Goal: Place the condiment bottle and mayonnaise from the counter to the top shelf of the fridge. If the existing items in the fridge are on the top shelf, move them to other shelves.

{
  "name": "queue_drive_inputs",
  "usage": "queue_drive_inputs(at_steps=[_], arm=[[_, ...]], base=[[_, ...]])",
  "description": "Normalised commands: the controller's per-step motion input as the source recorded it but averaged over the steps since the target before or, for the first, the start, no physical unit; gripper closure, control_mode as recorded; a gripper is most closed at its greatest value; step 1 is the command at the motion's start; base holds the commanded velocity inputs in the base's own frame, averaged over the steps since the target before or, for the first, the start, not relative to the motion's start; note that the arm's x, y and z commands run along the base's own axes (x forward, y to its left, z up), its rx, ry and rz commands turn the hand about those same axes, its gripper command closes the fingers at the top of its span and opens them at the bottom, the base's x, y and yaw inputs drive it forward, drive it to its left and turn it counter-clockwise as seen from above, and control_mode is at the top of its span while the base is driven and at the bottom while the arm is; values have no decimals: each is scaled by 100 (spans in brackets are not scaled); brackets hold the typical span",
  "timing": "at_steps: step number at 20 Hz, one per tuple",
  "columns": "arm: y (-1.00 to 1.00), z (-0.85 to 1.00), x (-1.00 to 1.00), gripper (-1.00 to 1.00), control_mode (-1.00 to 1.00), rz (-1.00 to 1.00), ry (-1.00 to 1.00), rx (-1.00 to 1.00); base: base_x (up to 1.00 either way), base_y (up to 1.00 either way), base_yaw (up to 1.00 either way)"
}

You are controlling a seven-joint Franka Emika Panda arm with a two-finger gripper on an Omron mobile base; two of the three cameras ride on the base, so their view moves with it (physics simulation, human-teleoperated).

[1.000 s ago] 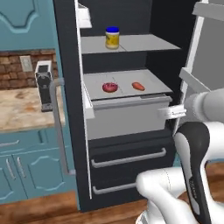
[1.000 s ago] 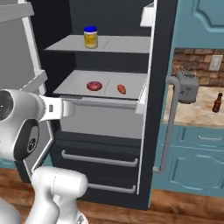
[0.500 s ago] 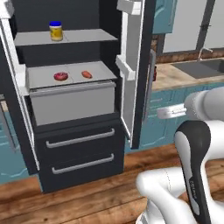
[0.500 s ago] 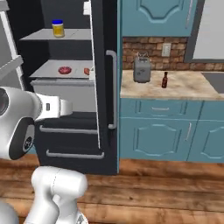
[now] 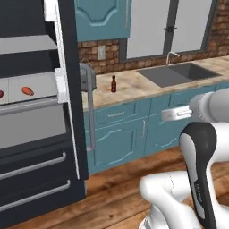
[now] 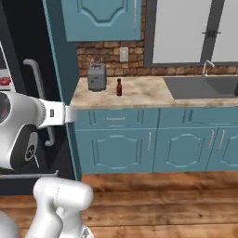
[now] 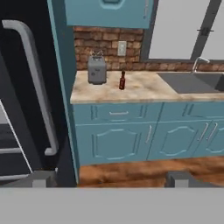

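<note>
So, nearest the hand cam: the gripper (image 7: 109, 179) has its two tips spread wide w/ nothing between them, hanging in mid-air over the wood floor (image 7: 127, 168) in front of the teal cabinet fronts (image 7: 127, 140); it isn't touching anything.

Next back is the fridge (image 5: 36, 179), door (image 5: 74, 89) swung open w/ its long grey bar handle (image 7: 37, 87) facing out; in the left base view the orange-red food piece (image 5: 27, 91) sits on a pale grey shelf (image 5: 42, 85) inside, above the grey drawer; something red pokes in at the frame's left edge on the same shelf, too cut off to say what it is. There's another pale shelf panel (image 5: 27, 44) higher up; can't tell what's on it, it's cropped.

Then the counter (image 6: 139, 95), beige marbled stone, right beside the fridge; the condiment bottle (image 6: 119, 87) stands upright on it, reddish-brown w/ a dark cap, just beside a grey toaster (image 6: 96, 76) & apart from it, closer to the front edge than the toaster is. Further along the counter there's a dark sink (image 6: 200, 86) w/ a faucet (image 6: 208, 67).

Farthest back: brick wall (image 6: 111, 56) w/ a white outlet (image 6: 123, 54), teal upper cabinet (image 6: 102, 18) above, & a window (image 6: 190, 30) over the sink.
</note>
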Motion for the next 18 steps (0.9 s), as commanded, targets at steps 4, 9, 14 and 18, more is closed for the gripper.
queue_drive_inputs(at_steps=[4, 9, 14, 18], arm=[[0, 0, 0, -100, 100, 0, 0, 0], [0, 0, 0, -100, 100, 0, 0, 0], [0, 0, 0, -100, 100, 0, 0, 0], [0, 0, 0, -100, 100, 0, 0, 0]], base=[[100, -100, 0], [100, -95, 4], [100, -37, 42], [100, 0, 43]])
